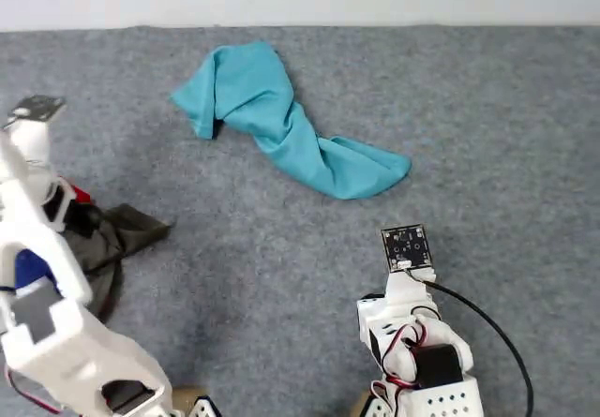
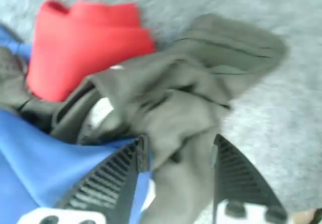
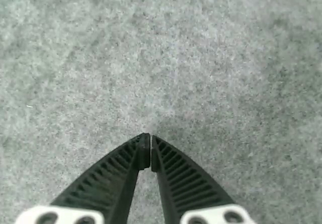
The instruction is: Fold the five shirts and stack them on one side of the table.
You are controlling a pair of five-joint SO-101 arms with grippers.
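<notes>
A crumpled teal shirt (image 1: 281, 126) lies at the far middle of the grey carpeted table (image 1: 506, 98). At the left edge sits a pile: a dark olive shirt (image 1: 127, 232) (image 2: 196, 78) draped over a folded red shirt (image 2: 85, 43) (image 1: 81, 193) and a blue shirt (image 2: 40, 168) (image 1: 28, 267). My left gripper (image 2: 180, 142) hovers over this pile, open, its jaws standing either side of a fold of the olive shirt. My right gripper (image 3: 151, 151) is shut and empty just above bare carpet near the front middle.
The white left arm (image 1: 47, 333) covers much of the pile in the high view. The right arm (image 1: 412, 333) rises from the front edge with a black cable (image 1: 497, 333) beside it. Bare carpet stretches across the right half.
</notes>
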